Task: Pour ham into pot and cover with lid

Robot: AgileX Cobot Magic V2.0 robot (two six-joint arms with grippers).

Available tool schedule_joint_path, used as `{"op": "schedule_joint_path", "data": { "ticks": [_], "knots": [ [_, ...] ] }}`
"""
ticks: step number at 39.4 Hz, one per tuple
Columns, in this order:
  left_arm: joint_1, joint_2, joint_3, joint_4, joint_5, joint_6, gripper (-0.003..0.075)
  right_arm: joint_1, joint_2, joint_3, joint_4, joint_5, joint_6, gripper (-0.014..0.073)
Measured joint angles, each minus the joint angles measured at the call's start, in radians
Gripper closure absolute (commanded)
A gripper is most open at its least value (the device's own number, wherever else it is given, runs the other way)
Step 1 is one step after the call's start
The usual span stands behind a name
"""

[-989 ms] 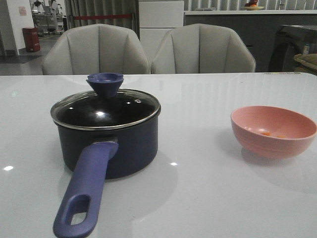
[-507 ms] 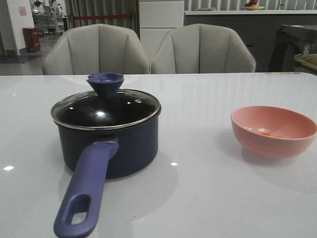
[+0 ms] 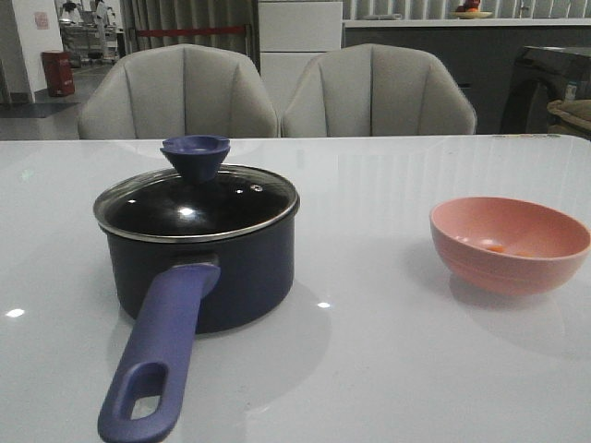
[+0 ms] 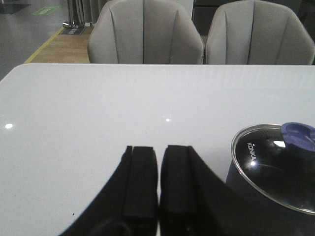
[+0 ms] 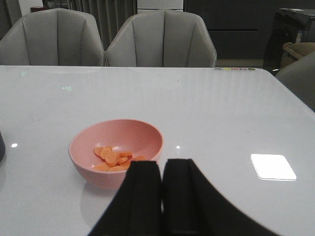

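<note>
Ham [image 5: 114,158], a small heap of thin orange-pink slices, lies in the bottom of a salmon-pink round bowl [image 3: 510,242] at the right of the front view, on the glossy white tabletop [image 3: 388,360]. At the left of that view stands the dark navy saucepan [image 3: 203,268], its long purple-blue handle [image 3: 157,355] running toward the lower left corner of the frame, slot end nearest the camera. Its round clear glass lid [image 3: 197,203] with steel rim and purple-blue funnel-shaped knob [image 3: 195,154] sits on the pan, so the pan is covered before anything has been poured.

Neither arm shows in the front view. In the left wrist view the left tool [image 4: 158,184] has its two black pads pressed together with nothing between them; pan and lid sit at the lower right of that frame, just beside it. In the right wrist view the right tool [image 5: 162,189] is likewise closed and empty, with the bowl just beyond it toward the lower left of the frame.

The relation that matters, as I judge it: the lid knob lies on the left arm's side and the bowl on the right arm's, well apart from each other. The lid likely has to come off first, a job for the left arm, while the right takes the bowl.
</note>
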Motion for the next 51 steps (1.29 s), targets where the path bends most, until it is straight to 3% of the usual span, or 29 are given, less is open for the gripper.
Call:
{"op": "schedule_joint_path", "data": {
  "ticks": [6, 16, 19, 35, 43, 51],
  "knots": [
    [0.000, 0.038, 0.000, 0.000, 0.008, 0.000, 0.0556, 0.000, 0.000, 0.000, 0.000, 0.000, 0.000, 0.0435],
    [-0.040, 0.080, -0.001, 0.013, 0.023, 0.000, 0.0202, 0.000, 0.000, 0.000, 0.000, 0.000, 0.000, 0.0435],
    [-0.051, 0.105, -0.008, 0.025, 0.047, 0.000, 0.0139, 0.000, 0.000, 0.000, 0.000, 0.000, 0.000, 0.0435],
    [-0.055, 0.214, -0.067, 0.012, 0.068, 0.000, 0.0118, 0.000, 0.000, 0.000, 0.000, 0.000, 0.000, 0.0435],
    [-0.055, 0.316, -0.235, 0.012, 0.210, 0.000, 0.0056, 0.000, 0.000, 0.000, 0.000, 0.000, 0.000, 0.0435],
    [-0.055, 0.510, -0.452, 0.015, 0.395, 0.002, 0.0056, 0.000, 0.000, 0.000, 0.000, 0.000, 0.000, 0.0435]
  ]
}}
